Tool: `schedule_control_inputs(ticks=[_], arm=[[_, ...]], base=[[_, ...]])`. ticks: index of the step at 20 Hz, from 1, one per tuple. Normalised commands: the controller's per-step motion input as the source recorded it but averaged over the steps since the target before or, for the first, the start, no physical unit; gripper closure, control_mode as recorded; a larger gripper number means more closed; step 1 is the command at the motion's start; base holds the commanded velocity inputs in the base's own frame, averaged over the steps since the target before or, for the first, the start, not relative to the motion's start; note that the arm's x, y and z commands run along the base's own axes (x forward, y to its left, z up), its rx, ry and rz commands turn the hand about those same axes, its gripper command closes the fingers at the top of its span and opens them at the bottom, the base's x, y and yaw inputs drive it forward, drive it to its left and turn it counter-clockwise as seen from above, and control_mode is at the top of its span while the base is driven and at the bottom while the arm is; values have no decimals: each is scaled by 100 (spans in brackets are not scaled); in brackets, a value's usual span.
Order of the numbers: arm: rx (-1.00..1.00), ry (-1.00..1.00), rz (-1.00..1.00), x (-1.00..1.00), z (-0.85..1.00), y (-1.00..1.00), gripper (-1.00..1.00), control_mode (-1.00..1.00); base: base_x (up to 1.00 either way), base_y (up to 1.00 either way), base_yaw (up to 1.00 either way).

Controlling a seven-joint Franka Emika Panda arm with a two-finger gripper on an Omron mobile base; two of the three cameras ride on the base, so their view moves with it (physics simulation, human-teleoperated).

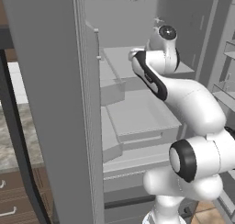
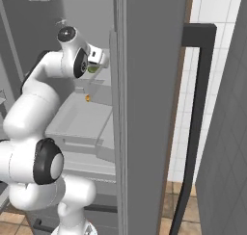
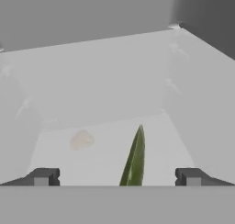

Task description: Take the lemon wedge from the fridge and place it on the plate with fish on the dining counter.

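Gripper (image 3: 117, 177) is hovering with fingers spread wide inside the fridge (image 1: 59, 103), straddling the lemon wedge (image 3: 134, 161) lying on the shelf. It should be descending squarely, then pinching the narrow wedge gently.

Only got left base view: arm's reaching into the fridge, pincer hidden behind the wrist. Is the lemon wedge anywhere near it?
Observer: Yes. In the hand view the lemon wedge sits between the tips of the pincer.
Operator: Gripped?
Observer: No. The fingertips stand wide apart and neither touches it.
Operator: Anything else in there?
Observer: A small orange-yellow lump, below the hand in the right base view, apart from the wedge.
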Motion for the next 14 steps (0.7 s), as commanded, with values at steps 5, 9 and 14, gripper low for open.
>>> schedule_control_inputs(ticks=[5, 9, 14], arm=[[0, 0, 1, 28, -14, 0, -100, -100], [0, 0, 1, 25, -11, 0, -100, -100], [0, 0, 0, 8, -19, 0, -100, -100]], base=[[0, 0, 0], [0, 0, 0], [0, 0, 0]])
